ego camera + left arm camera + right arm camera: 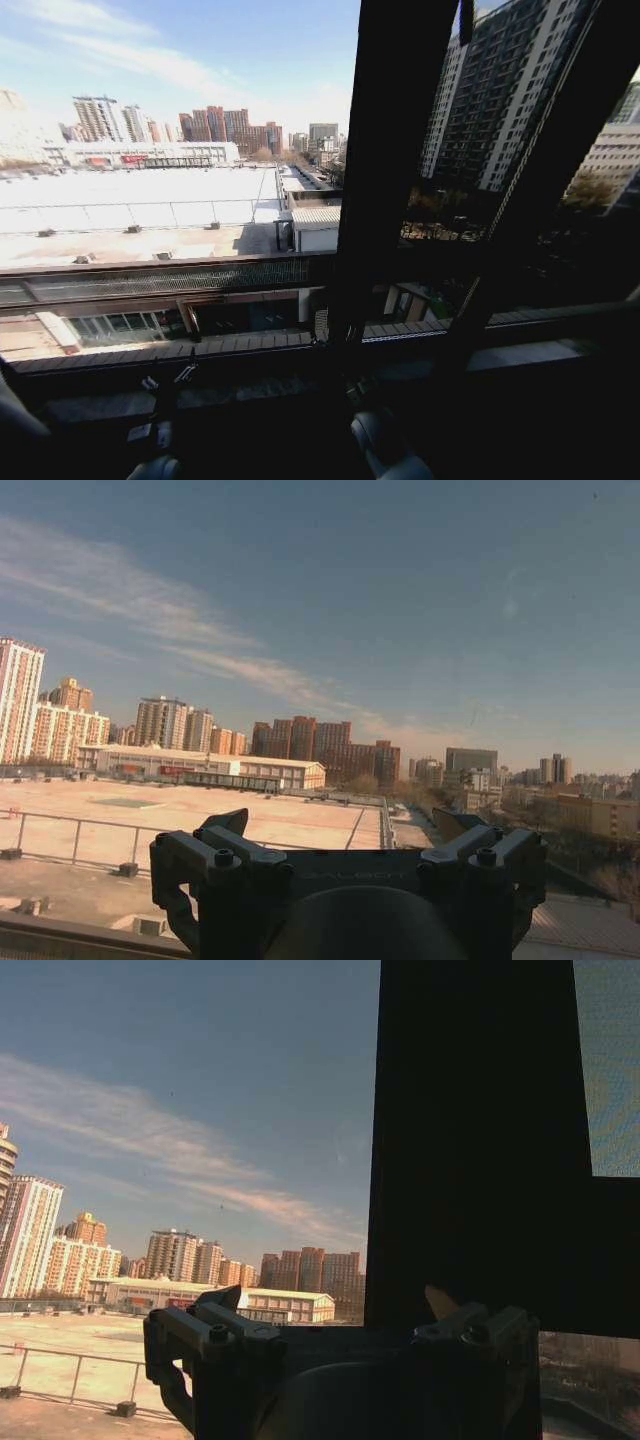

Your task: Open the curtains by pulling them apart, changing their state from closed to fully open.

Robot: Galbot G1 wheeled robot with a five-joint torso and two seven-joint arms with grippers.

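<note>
The curtains are out of view; bare window glass [170, 150] faces me, with city rooftops and sky beyond it. My left gripper [345, 830] stands open with nothing between its fingers [225, 832], pointing at the glass. In the head view it sits low at the left [168, 380], before the sill. My right gripper [330, 1305] is also open and holds nothing, close beside a dark upright window post [470, 1140]. Its arm [385, 440] shows low at the centre in shadow. A pale woven-looking patch [610, 1060] lies beyond the post; I cannot tell whether it is curtain fabric.
Dark window posts [395, 150] and a slanted dark bar [560, 150] cross the right half of the head view. A low sill [250, 345] runs along the bottom of the glass.
</note>
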